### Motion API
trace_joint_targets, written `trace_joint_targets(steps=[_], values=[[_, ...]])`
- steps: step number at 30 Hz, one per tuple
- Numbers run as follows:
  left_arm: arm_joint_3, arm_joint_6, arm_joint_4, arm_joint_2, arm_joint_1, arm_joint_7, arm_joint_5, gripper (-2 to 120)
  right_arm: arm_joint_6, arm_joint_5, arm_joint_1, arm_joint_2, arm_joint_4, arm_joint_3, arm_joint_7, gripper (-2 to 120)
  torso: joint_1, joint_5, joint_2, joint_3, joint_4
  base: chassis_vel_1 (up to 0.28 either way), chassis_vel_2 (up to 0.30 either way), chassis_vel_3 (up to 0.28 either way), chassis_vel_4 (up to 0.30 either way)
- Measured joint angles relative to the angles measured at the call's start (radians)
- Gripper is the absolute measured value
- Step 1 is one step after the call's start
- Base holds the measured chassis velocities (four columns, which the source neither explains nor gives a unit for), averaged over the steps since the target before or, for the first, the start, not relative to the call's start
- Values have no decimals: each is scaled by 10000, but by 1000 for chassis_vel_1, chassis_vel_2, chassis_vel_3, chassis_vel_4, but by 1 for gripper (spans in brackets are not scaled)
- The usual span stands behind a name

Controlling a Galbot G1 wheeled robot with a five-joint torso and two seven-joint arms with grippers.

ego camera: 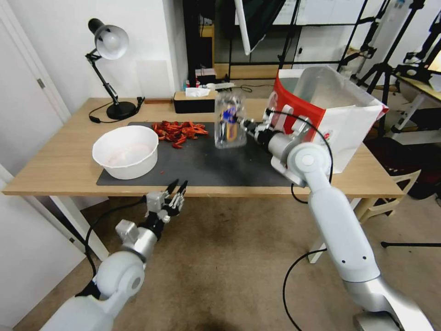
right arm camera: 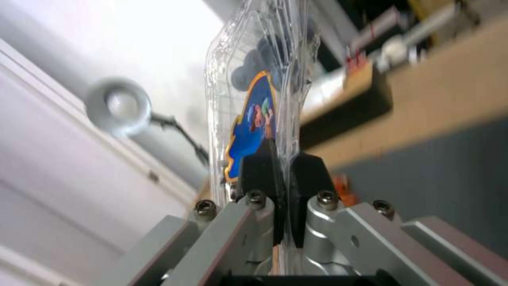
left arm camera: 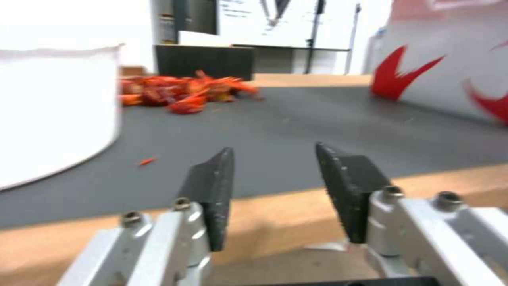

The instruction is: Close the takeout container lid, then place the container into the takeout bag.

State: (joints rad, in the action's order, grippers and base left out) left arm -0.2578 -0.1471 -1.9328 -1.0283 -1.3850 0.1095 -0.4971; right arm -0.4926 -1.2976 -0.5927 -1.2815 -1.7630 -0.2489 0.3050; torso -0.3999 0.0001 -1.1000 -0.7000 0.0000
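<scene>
Nearest the robot, the left gripper (ego camera: 178, 187) hangs just off the front edge of the counter (ego camera: 55, 161), level with its top, its two dark pads (left arm camera: 214, 186) held apart with nothing between them. Beyond it a dark mat (ego camera: 206, 161) covers the middle of the counter; a round white bowl (ego camera: 126, 151) sits on the mat's left part, and a heap of red pieces (ego camera: 179, 131) lies behind the bowl near the mat's far edge. Over the mat's right half, the right gripper (ego camera: 240, 123) holds the takeout container (ego camera: 229, 120) lifted clear of the surface and turned on edge, its fingers (right arm camera: 259, 171) clamped together on the thin plastic rim. The lid (right arm camera: 249, 119) appears pressed shut against the berry tray, though the clear walls make the seam hard to judge; dark berries and a blue label show through the plastic. Just to the right of the container stands the takeout bag (ego camera: 340, 115), upright on the counter's right end, its mouth open and silvery lining exposed. At the far edge stand a black desk lamp (ego camera: 110, 69) and a dark tissue box (ego camera: 194, 102).
</scene>
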Motion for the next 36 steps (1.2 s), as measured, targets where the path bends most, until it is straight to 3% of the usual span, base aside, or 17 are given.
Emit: trace_joint_targets(steps=[3,5,6,8,16,25,28,32,36], values=[[-143,-221,-1,-257,-353,346,609,55,316,436,140,145,-91,-57,-178,0,1,-1,0,1,-2,0,0,0,0],[-324,-335,-14,-644,-876,1097,1294,67,788,1360,317,396,-199,-150,-417,0,1,0,0,1,0,0,0,0,0],[-324,-335,-14,-644,-876,1097,1294,67,788,1360,317,396,-199,-150,-417,0,1,0,0,1,0,0,0,0,0],[-484,-245,-177,-997,-1522,1951,1691,79,1260,2410,578,745,-260,-339,-475,0,1,2,0,0,1,0,0,0,0],[-657,-289,-146,-1227,-1991,2164,1797,99,1707,3400,1044,1331,-265,-666,-499,0,1,3,0,1,0,0,0,0,0],[-649,-423,36,-1519,-2188,2166,1887,100,1578,4258,1411,2112,1,-1370,-338,0,1,0,0,0,-2,0,0,0,0],[-591,-490,93,-1606,-2157,2129,1865,100,1296,4537,900,2656,-60,-1721,-187,0,1,3,0,0,-2,0,0,0,0],[-575,-488,122,-1604,-2061,2116,1864,100,1138,4619,425,2690,-137,-1837,40,0,1,0,0,-1,1,0,0,0,0],[-581,-414,30,-1611,-2060,2138,1907,100,708,4361,107,2702,-263,-1961,564,13,1,-1,0,0,1,0,0,0,0]])
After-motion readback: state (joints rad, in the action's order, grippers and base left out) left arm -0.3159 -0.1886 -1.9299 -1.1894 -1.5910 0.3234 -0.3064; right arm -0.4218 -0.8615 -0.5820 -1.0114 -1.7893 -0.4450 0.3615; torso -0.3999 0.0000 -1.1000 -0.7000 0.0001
